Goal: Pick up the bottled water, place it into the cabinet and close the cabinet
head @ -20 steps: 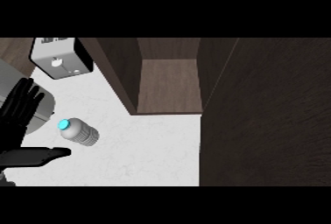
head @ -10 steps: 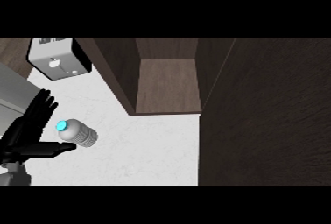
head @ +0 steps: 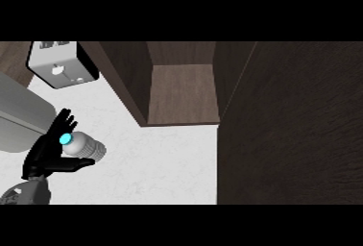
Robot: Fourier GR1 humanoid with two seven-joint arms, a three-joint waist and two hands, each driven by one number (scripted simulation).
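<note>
Lower left: left hand (head: 48, 153) | against bottled water (head: 83, 146) | bottle mostly visible

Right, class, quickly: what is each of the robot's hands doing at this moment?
Left hand: open, fingers straight, thumb out, cupped beside the bottled water, not closed on it.
Right hand: not in view.

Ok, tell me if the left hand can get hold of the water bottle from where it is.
Probably yes. The left hand is open right beside the bottle, fingers behind it and thumb below, and nothing lies between them on the white counter. Whether it touches yet is unclear.
</note>
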